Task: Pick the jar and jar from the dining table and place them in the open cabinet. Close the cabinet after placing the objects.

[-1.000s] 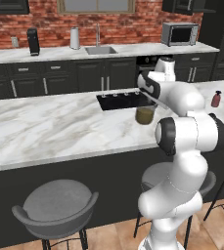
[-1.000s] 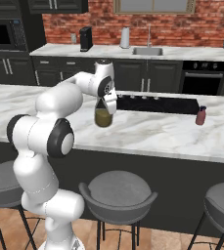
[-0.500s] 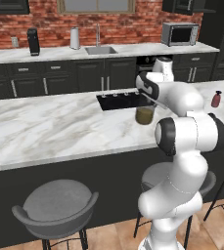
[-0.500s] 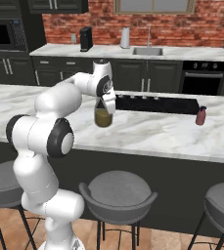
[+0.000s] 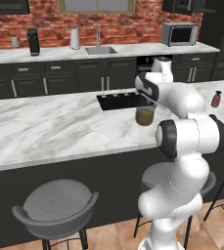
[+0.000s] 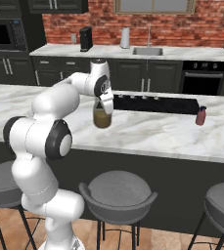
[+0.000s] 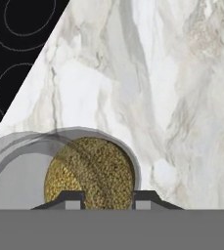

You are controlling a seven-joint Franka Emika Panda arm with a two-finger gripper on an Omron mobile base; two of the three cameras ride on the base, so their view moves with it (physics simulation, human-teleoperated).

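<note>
With the fingers (image 7: pixel 108 201) pinching the clear glass jar of olive-yellow filling (image 5: pixel 145 115) above the white marble bench (image 5: pixel 50 127), lifting should go straight up, kept level.

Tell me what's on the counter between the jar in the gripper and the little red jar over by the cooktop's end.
Bare marble mostly. In the right base view, the yellow jar and red jar have just countertop between them, with the cooktop behind.

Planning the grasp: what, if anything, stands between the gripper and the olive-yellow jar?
Nothing visible. The gripper is right over the olive-yellow jar on the dining table, and its fingertips straddle the jar's top.
</note>
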